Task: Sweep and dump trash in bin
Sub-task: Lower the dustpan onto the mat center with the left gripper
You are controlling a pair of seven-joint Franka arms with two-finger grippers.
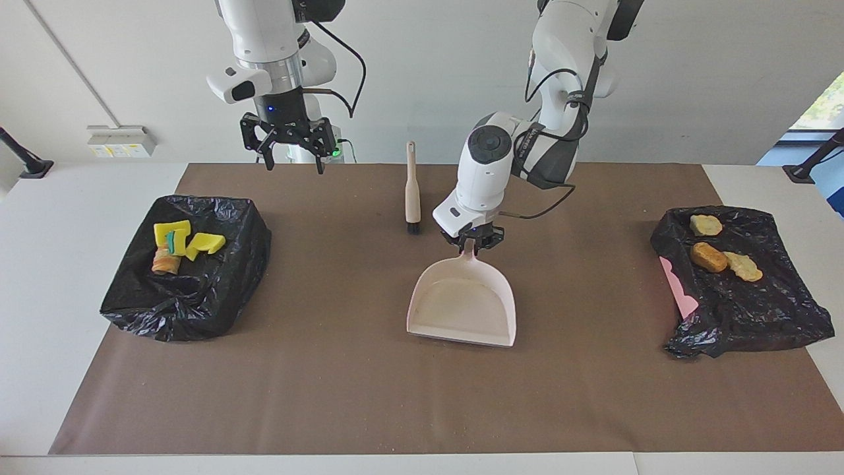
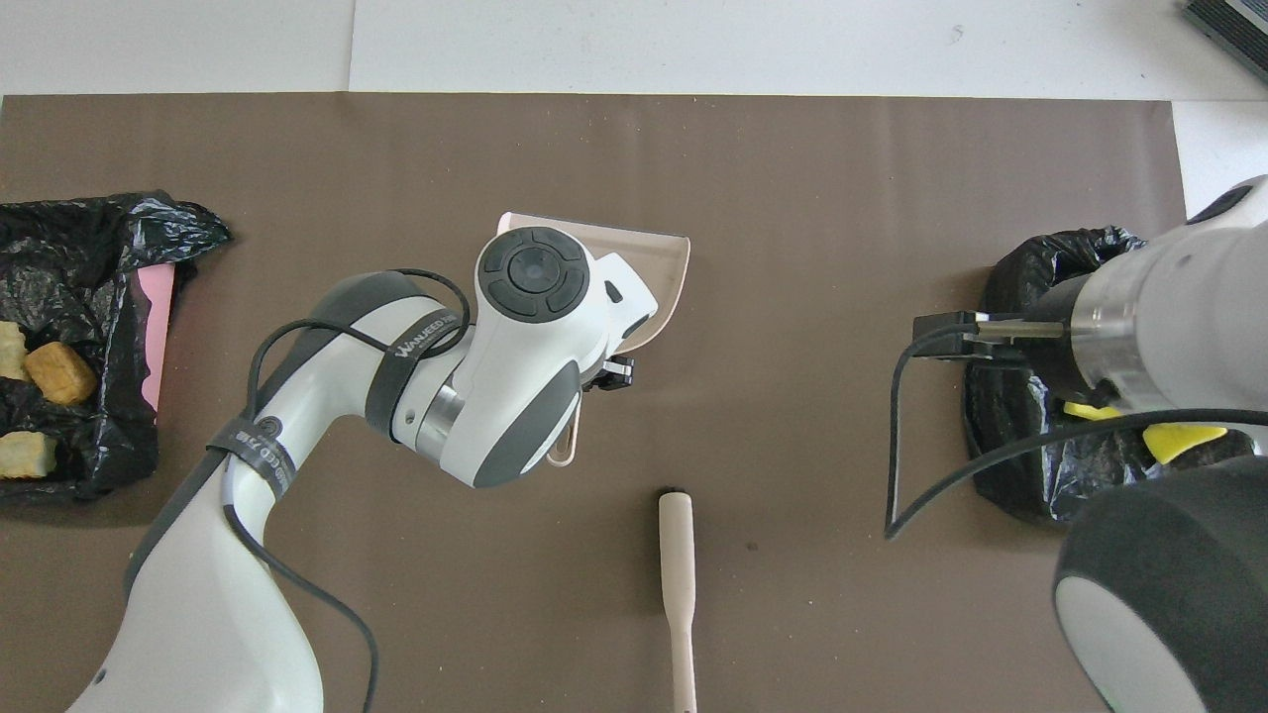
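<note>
A white wall backs a pale table (image 1: 39, 277) covered by a brown mat (image 1: 369, 396) speckled with fine crumbs.

In the facing view, the left gripper (image 1: 476, 241) is clamped on the handle of a pale pink dustpan (image 1: 463, 307), which sits empty at the mat's centre, mouth toward six o'clock. The hand brush (image 1: 413, 191) lies just beside it at eleven o'clock, bristles pointing to six. The right gripper (image 1: 290, 142) hangs with fingers spread and empty, high at ten o'clock, waiting over the mat's edge near the robots. At nine o'clock a black-lined bin (image 1: 191, 290) holds three yellow sponge pieces (image 1: 188, 239) and an orange-and-cream striped chunk (image 1: 165, 259). At three o'clock a second black-lined bin (image 1: 752, 310), pink showing at its edge, holds three bread-like lumps (image 1: 719, 254). No scraps lie loose on the mat, so I judge the dumping done and the pan being set down; next, the jaws must let the handle go and lift straight off.

In the overhead view, the left arm hides most of the dustpan (image 2: 659, 267); only part of its pan and the end of its handle show near centre. The brush (image 2: 677, 564) lies at six o'clock. The bread lumps (image 2: 45, 386) sit in the bin (image 2: 99, 248) at nine o'clock; yellow pieces (image 2: 1184, 438) peek from the bin (image 2: 1020, 475) at three o'clock, under the right arm.
</note>
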